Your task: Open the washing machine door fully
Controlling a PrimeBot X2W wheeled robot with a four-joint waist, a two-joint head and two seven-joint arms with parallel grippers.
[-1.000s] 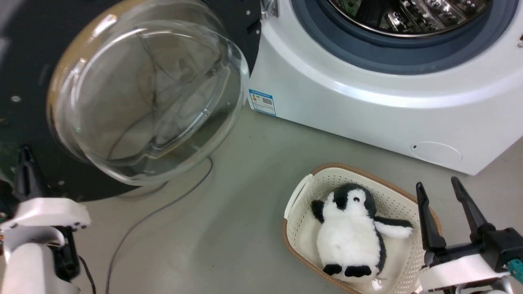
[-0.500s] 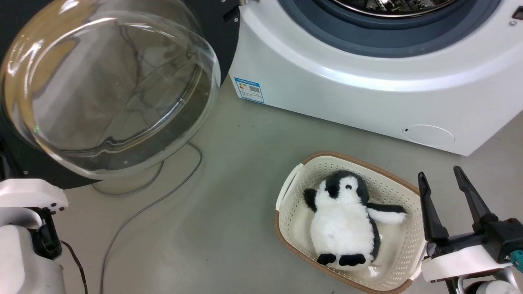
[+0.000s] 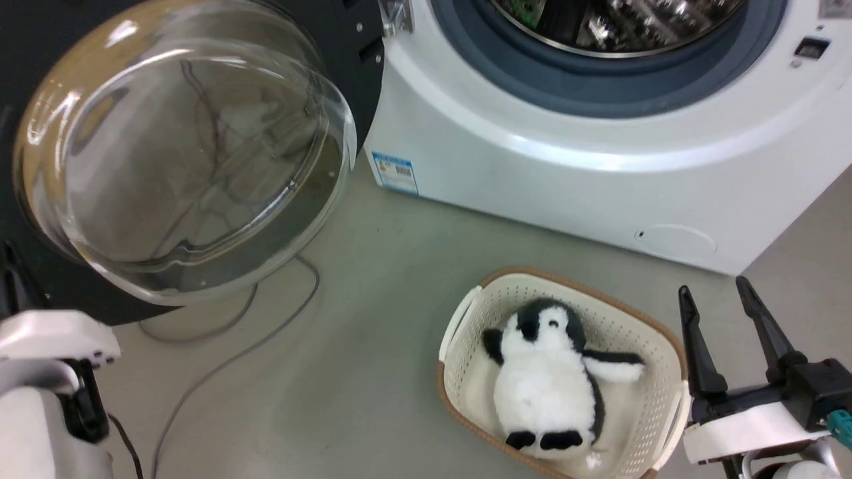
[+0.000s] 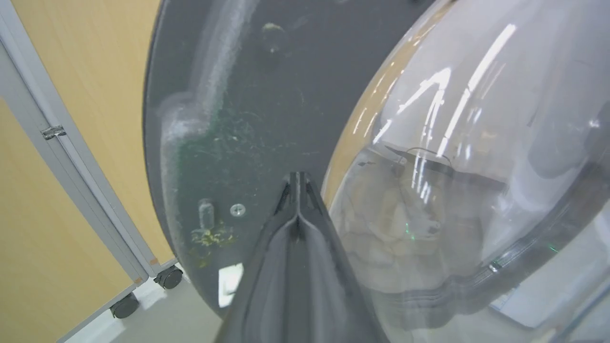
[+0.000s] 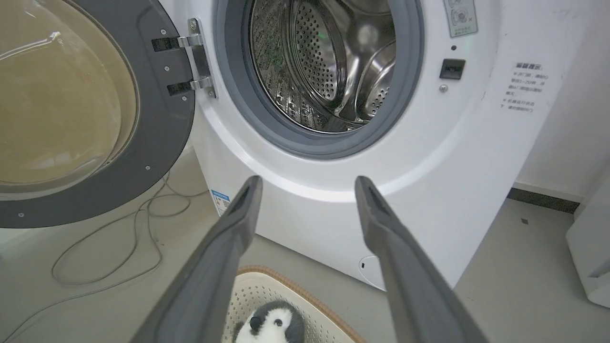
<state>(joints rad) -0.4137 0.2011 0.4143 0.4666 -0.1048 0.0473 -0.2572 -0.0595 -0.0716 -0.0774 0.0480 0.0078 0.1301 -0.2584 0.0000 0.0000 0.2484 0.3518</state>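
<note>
The left end effector (image 4: 296, 178) is clenched, its two long dark fingers pressed flat together with nothing between them. Directly ahead of its tip stands the large round glossy black washing machine door (image 4: 228, 119), swung wide open with its inner face turned to the end effector. The tip sits over the black ring just beside the edge of the bulging clear glass bowl (image 4: 467, 157); whether it touches the door I cannot tell. Off to the far side of that end effector, past the door's rim, is a wood-coloured panel in a grey frame on small black castors (image 4: 71, 157).

The right end effector (image 3: 713, 288) is released, fingers spread apart and holding nothing. Ahead of it rises the big white front-loading washing machine (image 3: 566, 179). Its perforated steel drum (image 5: 329, 62), ringed by a blue-grey rubber seal (image 3: 599, 93), lies open beyond the fingertips. The door hangs from metal hinges (image 5: 198, 57) on the machine's front, well off to this end effector's left. Just beside and below its fingers a cream perforated plastic basket with a brown rim (image 3: 626, 322) sits on the grey floor (image 3: 373, 319), holding a black-and-white plush penguin (image 3: 542, 392) on its back. A thin grey cable (image 3: 233, 359) loops over the floor under the door.
</note>
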